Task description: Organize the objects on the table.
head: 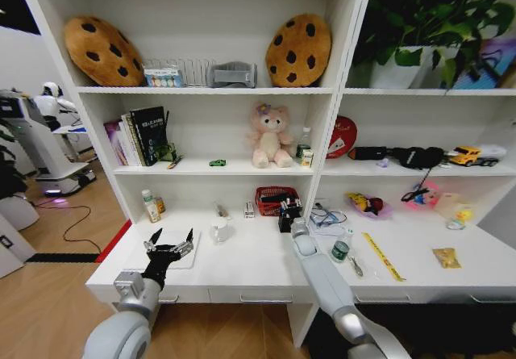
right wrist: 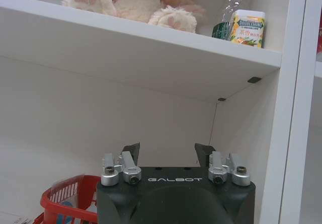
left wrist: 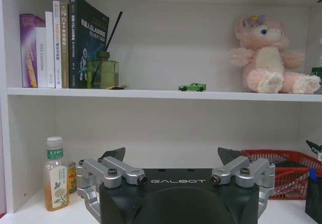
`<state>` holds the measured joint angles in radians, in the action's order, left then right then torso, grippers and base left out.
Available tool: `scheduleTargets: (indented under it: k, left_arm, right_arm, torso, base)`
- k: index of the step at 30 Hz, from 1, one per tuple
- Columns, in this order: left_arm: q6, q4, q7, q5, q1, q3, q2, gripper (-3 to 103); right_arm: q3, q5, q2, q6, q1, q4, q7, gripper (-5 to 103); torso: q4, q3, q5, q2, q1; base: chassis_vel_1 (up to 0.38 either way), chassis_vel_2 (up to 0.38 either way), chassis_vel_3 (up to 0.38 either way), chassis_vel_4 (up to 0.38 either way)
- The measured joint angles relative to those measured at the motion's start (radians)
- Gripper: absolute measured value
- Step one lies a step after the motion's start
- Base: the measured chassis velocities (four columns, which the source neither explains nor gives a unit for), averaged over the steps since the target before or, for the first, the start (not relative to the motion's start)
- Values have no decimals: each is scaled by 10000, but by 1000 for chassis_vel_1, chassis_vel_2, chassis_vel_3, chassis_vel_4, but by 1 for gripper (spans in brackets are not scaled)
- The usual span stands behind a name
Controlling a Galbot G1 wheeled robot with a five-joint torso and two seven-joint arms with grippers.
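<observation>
The white table (head: pixel 258 264) carries small loose objects. My left gripper (head: pixel 171 239) hovers open over a flat pale slab (head: pixel 190 260) near the table's left end; in the left wrist view its fingers (left wrist: pixel 113 154) stand wide apart, holding nothing. My right gripper (head: pixel 289 212) is open too, beside a red basket (head: pixel 272 199) at the back of the table, with empty fingers (right wrist: pixel 132 151). The tiny green toy car (head: pixel 217 163) (left wrist: pixel 192 87) rests on the shelf above. A round green-topped container (head: pixel 339 251) lies to the right of my right arm.
A white cup (head: pixel 219 230) stands between the arms and a juice bottle (head: pixel 150 206) (left wrist: pixel 55 174) at the back left. A yellow ruler (head: pixel 383 256), cables and toys lie to the right. The pink teddy bear (head: pixel 270 136) and books (head: pixel 139 136) occupy the shelf above.
</observation>
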<state>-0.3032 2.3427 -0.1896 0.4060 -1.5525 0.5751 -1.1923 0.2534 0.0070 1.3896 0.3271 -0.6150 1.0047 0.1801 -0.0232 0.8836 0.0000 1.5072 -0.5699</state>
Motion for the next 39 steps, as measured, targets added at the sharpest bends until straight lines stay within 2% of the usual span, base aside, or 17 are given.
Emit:
scheduleTargets:
  k: [1, 2, 6, 7, 9, 15, 18, 19, 20, 21, 23, 32, 33, 34, 35, 37, 39]
  left_arm:
    - [0, 0, 0, 0, 0, 0, 0, 100]
    - [0, 0, 0, 0, 0, 0, 0, 100]
    - [0, -1, 0, 0, 0, 0, 0, 100]
    - [0, 0, 0, 0, 0, 0, 0, 100]
    - [0, 0, 0, 0, 0, 0, 0, 100]
    - [0, 0, -1, 0, 0, 1, 0, 100]
    - [0, -1, -3, 0, 0, 0, 1, 100]
    - [0, 0, 0, 0, 0, 0, 0, 100]
    - [0, 0, 0, 0, 0, 0, 0, 100]
    - [-1, 0, -3, 0, 0, 0, 0, 100]
    - [-1, 0, 0, 0, 1, 0, 0, 100]
    - [-1, 0, -4, -1, 0, 1, 0, 100]
    - [-1, 0, -2, 0, 0, -1, 0, 100]
    - [-1, 0, 2, 0, 1, 0, 0, 100]
    - [-1, 0, 2, 0, 1, 0, 0, 100]
    - [-1, 0, -3, 0, 0, 0, 0, 100]
    - [-1, 0, -3, -1, 0, 0, 1, 100]
  right_arm:
    - [-78, 54, -69, -85, -73, 191, 29, 65]
    - [-186, 182, -180, -223, -184, 454, 67, 76]
    - [-252, 288, -283, -348, -330, 672, 118, 76]
    - [-251, 301, -327, -384, -417, 764, 144, 86]
    - [-265, 352, -396, -477, -545, 987, 233, 96]
    - [-685, 1090, -812, -1116, -1112, 2415, 678, 100]
    - [-932, 1796, -1221, -1825, -1774, 3569, 989, 100]
    - [-1035, 2230, -1686, -2441, -2381, 4475, 1330, 100]
    - [-1035, 2230, -1686, -2441, -2381, 4475, 1330, 100]
    - [-1034, 2664, -2277, -3340, -3134, 5674, 1748, 100]
    - [-690, 3339, -2905, -4331, -4078, 7214, 1926, 100]
    - [985, 3965, -3960, -5649, -6730, 10192, 1149, 100]
    - [1093, 3974, -4002, -5823, -6980, 10495, 1276, 100]
    - [1242, 4078, -4014, -6351, -7508, 11133, 1910, 100]
    - [1242, 4078, -4014, -6351, -7508, 11133, 1910, 100]
    - [1297, 4574, -3760, -7210, -8212, 11876, 3200, 100]
    - [1281, 4715, -3581, -7337, -8386, 11936, 3660, 100]
  torso:
    - [0, 0, 0, 0, 0]
    - [-1, 0, -2, 1, 0]
    - [-1, 0, 0, 1, 0]
    - [-1, 0, 0, 1, 0]
    - [0, 0, 0, 1, -1]
    - [3, 0, -2, 1, 0]
    - [3, -1, 2, 0, 0]
    - [1, -1, 2, 1, -1]
    - [1, -1, 2, 1, -1]
    - [-6, -1, 2, 0, 0]
    - [-3, -2, -1, 2, 1]
    - [-2, -1, 1, 3, 0]
    - [-1, -2, -2, 3, 1]
    - [0, -2, 0, 3, 1]
    - [0, -2, 0, 3, 1]
    - [-1, -2, -1, 3, 1]
    - [-2, -2, -3, 3, 2]
  base:
    - [0, 0, 0, 0]
    - [0, 0, 0, 0]
    - [0, 0, 0, 0]
    - [0, 0, 0, 0]
    - [0, 0, 0, 0]
    - [0, 0, 0, 0]
    - [0, 0, 0, 0]
    - [0, 0, 0, 0]
    - [0, 0, 0, 0]
    - [0, 0, 0, 0]
    - [0, 0, 0, 0]
    - [0, 0, 0, 0]
    - [0, 0, 0, 0]
    - [0, 0, 0, 0]
    - [0, 0, 0, 0]
    - [0, 0, 0, 0]
    - [0, 0, 0, 0]
